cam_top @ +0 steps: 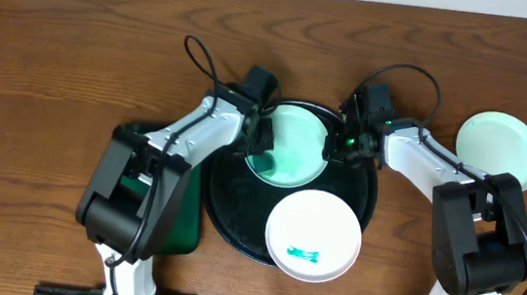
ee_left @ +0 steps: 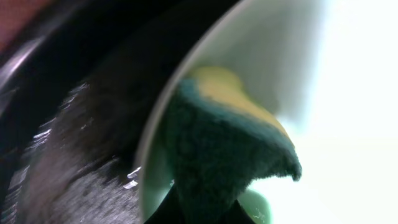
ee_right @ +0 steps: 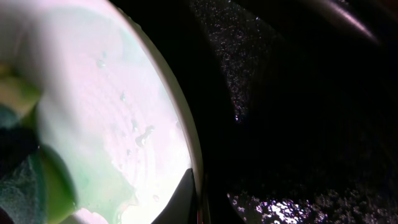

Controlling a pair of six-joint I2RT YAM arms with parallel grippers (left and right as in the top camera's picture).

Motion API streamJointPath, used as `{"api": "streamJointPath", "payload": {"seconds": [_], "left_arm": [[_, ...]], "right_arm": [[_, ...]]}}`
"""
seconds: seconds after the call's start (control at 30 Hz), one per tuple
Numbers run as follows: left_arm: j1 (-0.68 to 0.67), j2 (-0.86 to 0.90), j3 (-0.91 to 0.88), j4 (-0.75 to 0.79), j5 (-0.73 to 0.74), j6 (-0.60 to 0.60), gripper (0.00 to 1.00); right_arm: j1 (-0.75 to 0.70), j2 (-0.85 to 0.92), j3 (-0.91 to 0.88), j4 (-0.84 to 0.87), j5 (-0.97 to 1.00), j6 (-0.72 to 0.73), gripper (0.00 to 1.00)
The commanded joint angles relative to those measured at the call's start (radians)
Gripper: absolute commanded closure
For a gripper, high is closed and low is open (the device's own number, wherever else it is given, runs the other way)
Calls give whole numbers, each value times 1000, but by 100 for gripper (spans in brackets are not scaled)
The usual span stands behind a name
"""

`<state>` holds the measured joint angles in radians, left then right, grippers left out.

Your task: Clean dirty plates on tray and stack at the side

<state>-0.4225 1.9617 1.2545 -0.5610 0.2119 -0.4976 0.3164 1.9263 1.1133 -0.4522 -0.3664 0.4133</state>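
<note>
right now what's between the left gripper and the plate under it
A green-and-yellow sponge, held by the left gripper against the plate; the left wrist view shows it.

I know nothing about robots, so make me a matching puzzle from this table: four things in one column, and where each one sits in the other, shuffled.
Things
1. round white plate with a small teal smear
2. round pale-mint plate with no smears
3. round plate coated in a green film
4. yellow-and-green sponge

Places
A. pressed against the filmed plate
B. on the wooden table, right of the round black tray
C. at the back of the tray, between the two arms
D. at the tray's front edge, nearest the arm bases

Pairs: 1-D, 2-B, 3-C, 4-A
</note>
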Motion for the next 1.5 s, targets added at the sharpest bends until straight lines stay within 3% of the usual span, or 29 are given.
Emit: {"api": "streamJointPath", "payload": {"seconds": [0.0,0.13,0.43,0.63,0.77,1.0,1.27,1.47], "left_arm": [[11,60,-23,112,315,3,93],[-12,60,-23,239,439,-98,93],[-55,61,-24,354,449,-223,93],[-16,74,-24,329,276,-222,93],[34,126,-24,320,280,-223,93],[97,187,-23,270,266,-183,93],[146,161,16,-6,-106,-141,93],[148,161,41,-148,-208,-124,93]], "right_arm": [[24,54,-40,-35,-5,-3,99],[24,54,-40,-35,-5,-3,99],[24,54,-40,-42,-5,-3,99],[24,54,-40,-72,-5,-3,99],[24,54,-40,-80,-5,-3,99],[24,54,-40,-80,-5,-3,99],[24,54,-40,-79,-4,-3,99],[24,54,-40,-79,3,-3,99]]}}
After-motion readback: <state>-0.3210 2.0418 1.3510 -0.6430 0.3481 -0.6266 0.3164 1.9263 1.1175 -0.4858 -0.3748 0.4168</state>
